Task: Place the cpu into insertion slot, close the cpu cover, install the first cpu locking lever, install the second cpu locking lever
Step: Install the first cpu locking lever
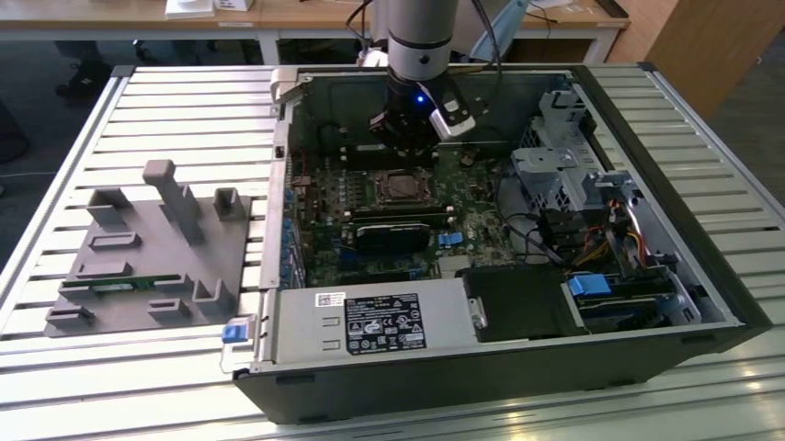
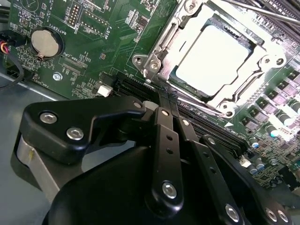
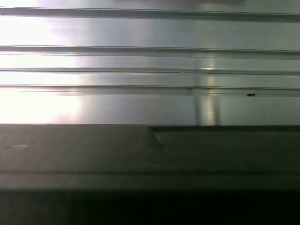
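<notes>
The cpu (image 2: 213,54) lies flat in the insertion slot (image 1: 399,188) on the green board, its pale silver top facing up. The shiny cpu cover (image 2: 161,54) lies down over it and frames its edges. A thin silver lever rod (image 2: 199,104) runs along the slot's near edge, and another rod (image 2: 262,6) runs along the far side. My gripper (image 2: 161,96) is shut, with its black tips at the slot's near corner beside the first rod. Whether they touch it is hidden. In the exterior view the gripper (image 1: 411,147) hangs inside the open computer case, just behind the slot.
The open case (image 1: 638,303) lies on a slatted aluminium table (image 3: 150,56). Long memory slots (image 1: 395,213), a power supply (image 1: 368,322) and drive cages (image 1: 564,175) crowd the board. A grey fixture (image 1: 147,248) stands at the exterior view's left. A coin battery (image 2: 46,42) sits on the board.
</notes>
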